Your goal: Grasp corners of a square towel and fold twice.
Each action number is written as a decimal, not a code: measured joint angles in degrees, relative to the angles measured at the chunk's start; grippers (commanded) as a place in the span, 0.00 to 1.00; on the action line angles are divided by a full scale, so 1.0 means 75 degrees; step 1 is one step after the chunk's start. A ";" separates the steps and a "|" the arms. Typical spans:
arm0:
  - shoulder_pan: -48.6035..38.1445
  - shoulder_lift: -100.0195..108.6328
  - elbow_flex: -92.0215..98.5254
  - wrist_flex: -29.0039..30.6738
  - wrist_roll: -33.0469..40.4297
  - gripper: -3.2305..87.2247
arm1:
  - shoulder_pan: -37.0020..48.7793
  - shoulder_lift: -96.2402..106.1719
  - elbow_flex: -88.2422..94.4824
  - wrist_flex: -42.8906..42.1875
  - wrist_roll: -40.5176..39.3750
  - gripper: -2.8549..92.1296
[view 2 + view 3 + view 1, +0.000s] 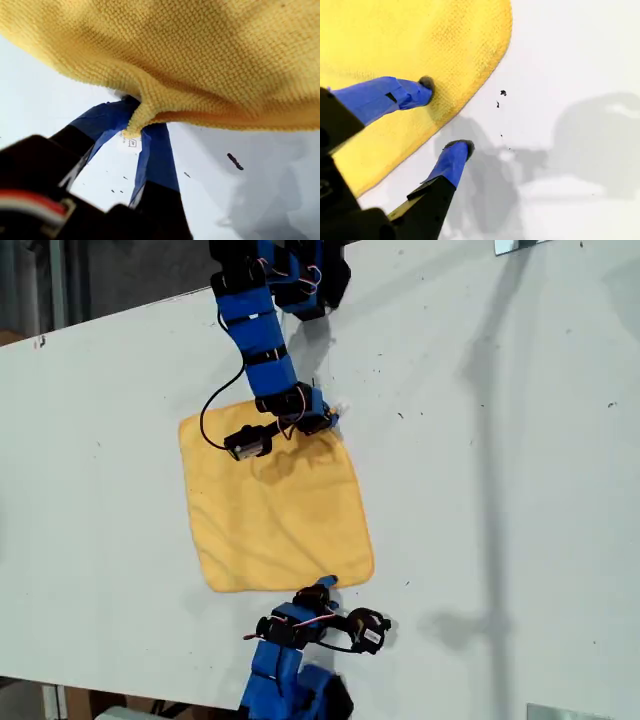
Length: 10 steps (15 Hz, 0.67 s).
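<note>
Exterior view: towel (275,505) lies spread on the white table (500,490). My first gripper (325,418), at the towel's far edge, is clamped on a tagged corner (134,125). My second gripper (447,114) is spread, one finger (402,95) on cloth, the other (452,159) on bare table.

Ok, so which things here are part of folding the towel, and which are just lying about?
Part of the job: the towel; its tagged corner, pinched in my first hand; my second hand, open astride the towel's edge.
Just lying about: metal plate at the exterior view's top edge; dark specks on the table.
</note>
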 measured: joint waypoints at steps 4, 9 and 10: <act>-0.0363 0.1078 0.0059 -0.0211 0.0797 0.26 | 0.0000 0.0000 0.0000 0.0000 -0.0035 0.03; 0.0516 0.0363 0.0070 -0.0891 -0.0164 0.27 | 0.0000 0.0000 0.0000 0.0000 -0.0035 0.03; 0.0703 -0.0035 0.0023 -0.0902 -0.0492 0.27 | 0.0000 0.0000 0.0000 0.0000 -0.0035 0.03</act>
